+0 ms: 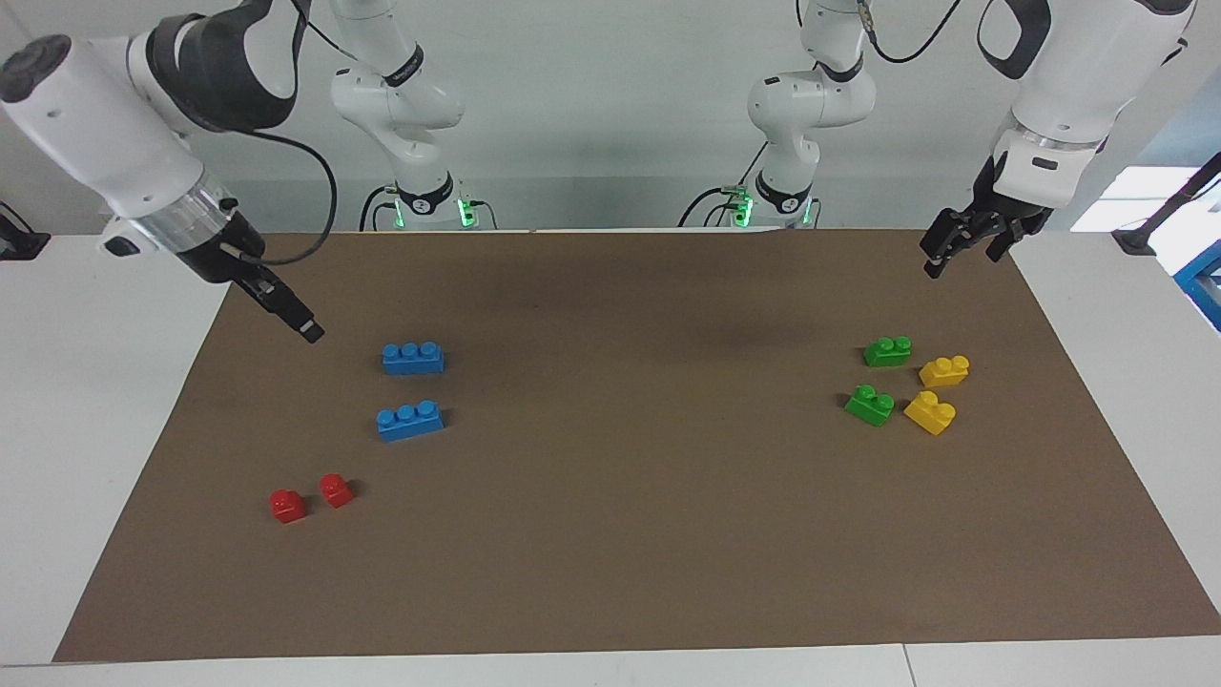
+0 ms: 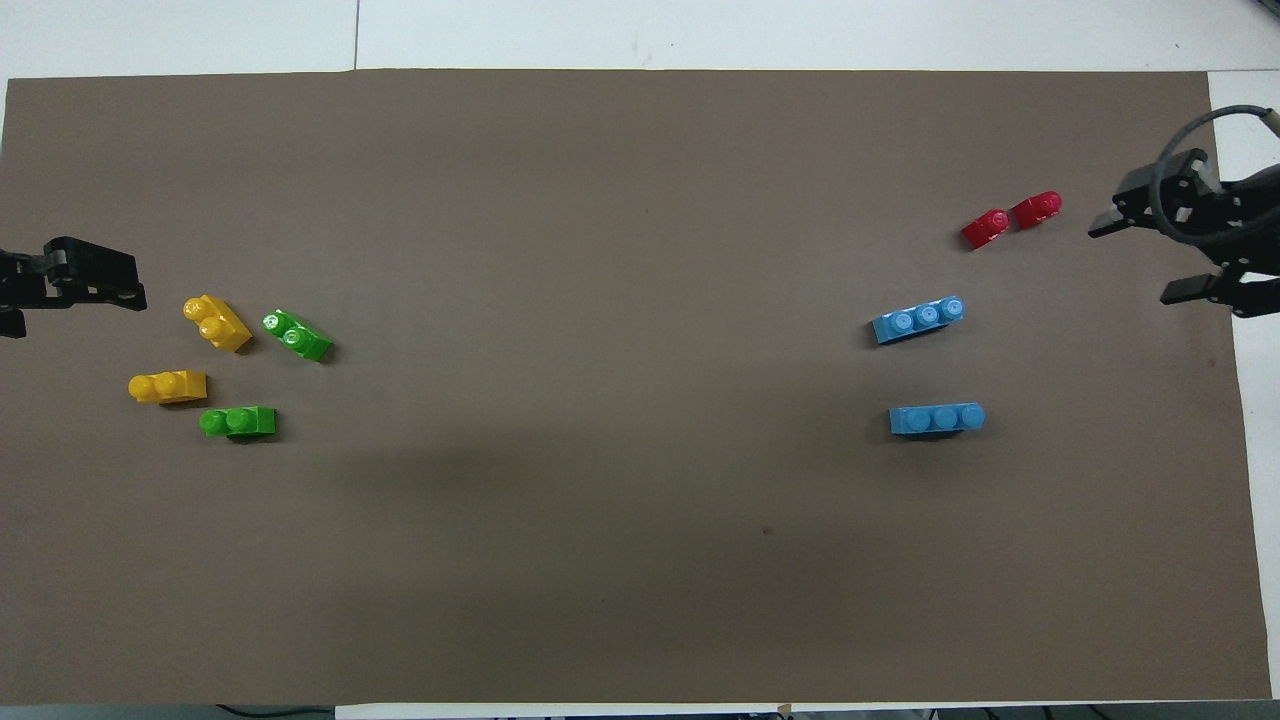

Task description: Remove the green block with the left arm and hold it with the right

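Two small bright green plastic two-stud bricks lie apart beside the yellow bricks at the left arm's end of the worktop. Left pincer hangs open, empty, above them; right pincer open, empty. Descend squarely, straddling one brick's sides.

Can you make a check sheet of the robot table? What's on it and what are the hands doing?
Surface: brown mat on a white table.
Job's things: two green blocks, loose on the mat.
Clutter: two yellow blocks, two blue blocks, two red blocks.
Grippers: left gripper open, empty; right gripper open, empty.
Cables: black cable on the right arm.
Surroundings: two other white robot arms behind the table, a blue frame at one side.
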`<state>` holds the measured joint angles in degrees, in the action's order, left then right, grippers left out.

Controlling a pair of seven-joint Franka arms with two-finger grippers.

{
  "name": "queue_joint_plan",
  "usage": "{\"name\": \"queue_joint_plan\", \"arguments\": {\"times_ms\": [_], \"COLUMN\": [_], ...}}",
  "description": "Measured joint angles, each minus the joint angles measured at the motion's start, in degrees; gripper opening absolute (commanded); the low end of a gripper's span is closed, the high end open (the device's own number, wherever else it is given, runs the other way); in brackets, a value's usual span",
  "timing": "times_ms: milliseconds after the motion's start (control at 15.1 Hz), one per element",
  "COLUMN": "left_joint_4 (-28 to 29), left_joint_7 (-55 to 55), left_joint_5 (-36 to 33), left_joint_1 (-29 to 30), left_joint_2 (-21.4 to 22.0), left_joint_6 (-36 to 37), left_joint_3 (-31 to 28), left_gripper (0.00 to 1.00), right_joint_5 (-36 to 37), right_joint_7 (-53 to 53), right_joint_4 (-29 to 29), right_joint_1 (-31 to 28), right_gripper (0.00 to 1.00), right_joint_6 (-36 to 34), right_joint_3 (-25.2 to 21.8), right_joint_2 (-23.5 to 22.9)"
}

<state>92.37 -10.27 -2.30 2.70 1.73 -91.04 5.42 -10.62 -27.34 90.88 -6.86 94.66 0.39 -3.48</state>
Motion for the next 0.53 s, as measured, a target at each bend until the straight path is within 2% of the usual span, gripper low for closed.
{"name": "queue_joint_plan", "arguments": {"times_ms": [264, 529], "left_joint_4": [-1.22, -1.53], "left_joint_7": [5.03, 8.93], "left_joint_5": [0.00, 0.02], "left_joint_1": [-0.11, -0.17], "left_joint_2": [-0.01, -0.02], "left_joint_6": [1.92, 1.94], "left_joint_3": [0.04, 0.06], "left_gripper": [1.00, 1.00], "right_joint_5": [5.44, 11.49], "right_joint_7": [16.32, 23.20], "right_joint_4": [-3.84, -4.47], "right_joint_1": [-0.01, 0.02], "right_gripper": [1.00, 1.00], "right_joint_6": [-8.92, -12.52], "right_joint_3": [0.00, 1.33], "right_joint_2": [3.31, 5.07]}}
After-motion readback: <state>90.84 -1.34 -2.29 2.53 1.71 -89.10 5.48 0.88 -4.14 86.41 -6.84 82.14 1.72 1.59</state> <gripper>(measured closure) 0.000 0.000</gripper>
